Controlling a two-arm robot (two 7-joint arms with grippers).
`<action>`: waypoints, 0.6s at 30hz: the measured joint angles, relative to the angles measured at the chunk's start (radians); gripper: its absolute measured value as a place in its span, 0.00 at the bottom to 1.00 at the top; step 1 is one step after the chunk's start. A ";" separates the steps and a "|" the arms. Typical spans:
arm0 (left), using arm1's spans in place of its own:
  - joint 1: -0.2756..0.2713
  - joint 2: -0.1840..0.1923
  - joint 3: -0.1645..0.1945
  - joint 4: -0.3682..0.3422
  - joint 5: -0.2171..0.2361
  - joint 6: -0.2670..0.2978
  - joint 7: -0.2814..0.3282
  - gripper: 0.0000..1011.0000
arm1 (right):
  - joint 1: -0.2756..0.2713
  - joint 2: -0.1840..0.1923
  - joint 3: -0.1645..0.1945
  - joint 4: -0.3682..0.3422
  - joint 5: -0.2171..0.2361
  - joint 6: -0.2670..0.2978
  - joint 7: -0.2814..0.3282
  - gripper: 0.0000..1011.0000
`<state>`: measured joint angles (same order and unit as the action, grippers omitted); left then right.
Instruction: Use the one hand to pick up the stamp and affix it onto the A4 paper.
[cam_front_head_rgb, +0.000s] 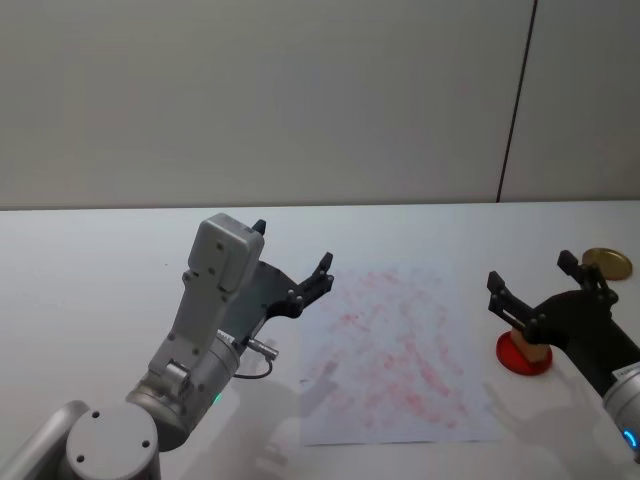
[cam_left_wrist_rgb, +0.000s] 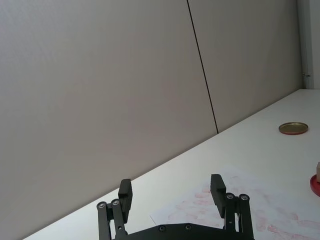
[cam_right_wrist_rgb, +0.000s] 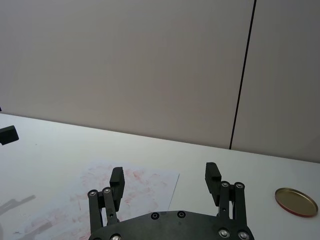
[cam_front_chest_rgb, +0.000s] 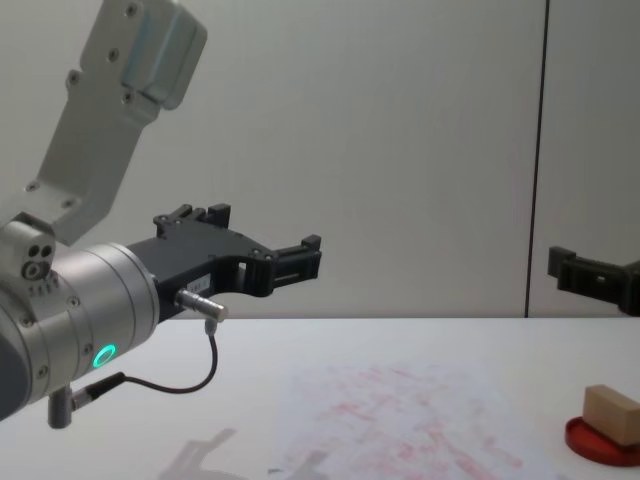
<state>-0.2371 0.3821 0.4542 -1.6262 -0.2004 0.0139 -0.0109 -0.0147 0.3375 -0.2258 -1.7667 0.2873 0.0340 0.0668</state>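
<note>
- My left gripper (cam_front_head_rgb: 292, 246) and my right gripper (cam_front_head_rgb: 531, 271) are both matte black.
- My left arm (cam_front_chest_rgb: 100, 300) is silver-grey, with a small green light ring (cam_front_chest_rgb: 103, 354) on it.
- The stamp (cam_front_chest_rgb: 611, 411) is light tan, with plain faces and no pattern.
- The ink pad dish (cam_front_chest_rgb: 598, 442) is red.
- The A4 paper (cam_front_head_rgb: 400, 350) is white, covered with many faint red smudged marks.
- The table (cam_front_head_rgb: 100, 260) is plain white.
- The round lid (cam_front_head_rgb: 607, 263) is golden.
- The wall (cam_front_head_rgb: 250, 100) is pale grey, with one dark vertical line (cam_front_head_rgb: 517, 100).

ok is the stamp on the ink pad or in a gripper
On the ink pad: the stamp sits on top of it, and the open right gripper hangs apart from it.
</note>
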 joint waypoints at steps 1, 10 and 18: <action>0.000 0.000 0.000 0.000 0.000 0.000 0.000 0.98 | 0.000 0.000 0.000 0.000 0.000 0.000 0.000 0.99; 0.000 0.000 0.000 0.000 0.000 0.000 0.000 0.98 | 0.000 0.000 0.000 0.000 0.000 0.000 0.000 0.99; 0.000 0.000 0.000 0.000 0.000 0.000 0.000 0.98 | 0.000 0.000 0.000 0.000 0.000 0.000 0.000 0.99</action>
<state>-0.2371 0.3821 0.4542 -1.6262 -0.2004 0.0139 -0.0109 -0.0146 0.3375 -0.2258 -1.7668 0.2873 0.0340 0.0668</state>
